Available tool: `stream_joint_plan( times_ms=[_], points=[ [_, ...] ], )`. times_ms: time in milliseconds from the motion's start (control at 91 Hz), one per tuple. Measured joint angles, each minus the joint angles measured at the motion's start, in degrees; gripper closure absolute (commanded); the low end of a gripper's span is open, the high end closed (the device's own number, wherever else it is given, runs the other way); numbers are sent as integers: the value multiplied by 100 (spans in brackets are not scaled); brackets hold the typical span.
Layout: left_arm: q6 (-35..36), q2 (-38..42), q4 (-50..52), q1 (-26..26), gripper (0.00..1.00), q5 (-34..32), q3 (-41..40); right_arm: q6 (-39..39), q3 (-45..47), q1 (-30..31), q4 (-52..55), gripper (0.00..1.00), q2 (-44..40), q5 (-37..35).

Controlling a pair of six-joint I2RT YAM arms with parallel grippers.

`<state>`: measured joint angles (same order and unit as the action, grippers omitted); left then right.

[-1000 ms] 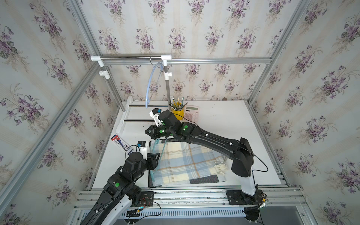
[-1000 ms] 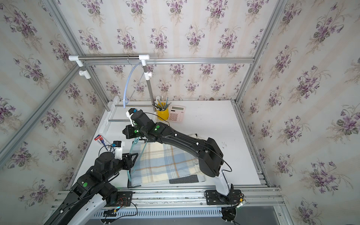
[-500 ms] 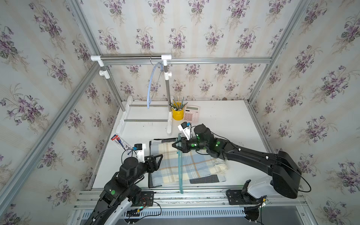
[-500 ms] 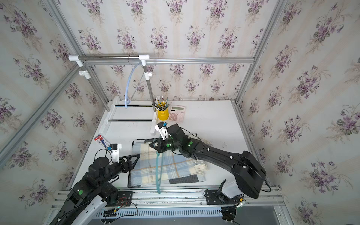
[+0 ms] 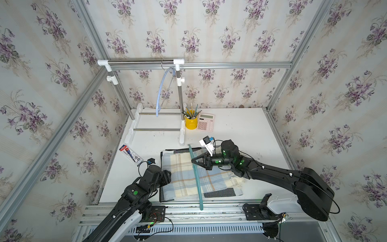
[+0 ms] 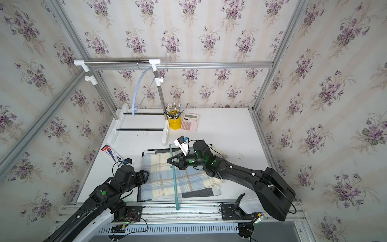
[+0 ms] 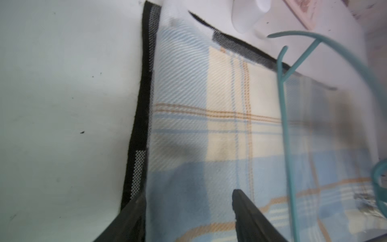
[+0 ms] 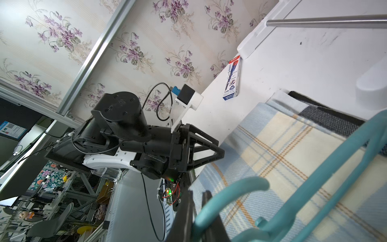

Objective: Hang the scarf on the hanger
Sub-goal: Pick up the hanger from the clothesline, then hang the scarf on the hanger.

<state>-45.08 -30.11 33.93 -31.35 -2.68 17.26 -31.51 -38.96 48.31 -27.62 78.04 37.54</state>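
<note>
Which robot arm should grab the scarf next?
Left. The left gripper is open right at the plaid scarf's edge, with nothing in it. The right gripper is shut on the teal hanger, held over the scarf, so it's busy.

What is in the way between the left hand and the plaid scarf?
Nothing visible. The left hand is open right at the edge of the plaid scarf, with only fabric between its fingers. The teal hanger, gripped by the right hand, crosses over the scarf farther along.
</note>
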Motion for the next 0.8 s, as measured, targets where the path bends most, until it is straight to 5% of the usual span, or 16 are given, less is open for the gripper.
stream_joint_plan(
  times_ms=[154, 385, 615, 802],
  points=[
    [-17, -616, -170, 0, 44, -192, -9, -83, 295, -225, -376, 100, 20, 212],
    [13, -1104, -420, 0, 100, -216, 68, -203, 608, -483, -874, 100, 50, 514],
    [420, -1182, -538, 9, 100, -15, 472, -284, 890, -667, -1217, 100, 59, 688],
    [704, -1434, -2068, -136, 100, 1484, 409, -485, 1377, -1123, -1657, 100, -59, 892]
  ],
)
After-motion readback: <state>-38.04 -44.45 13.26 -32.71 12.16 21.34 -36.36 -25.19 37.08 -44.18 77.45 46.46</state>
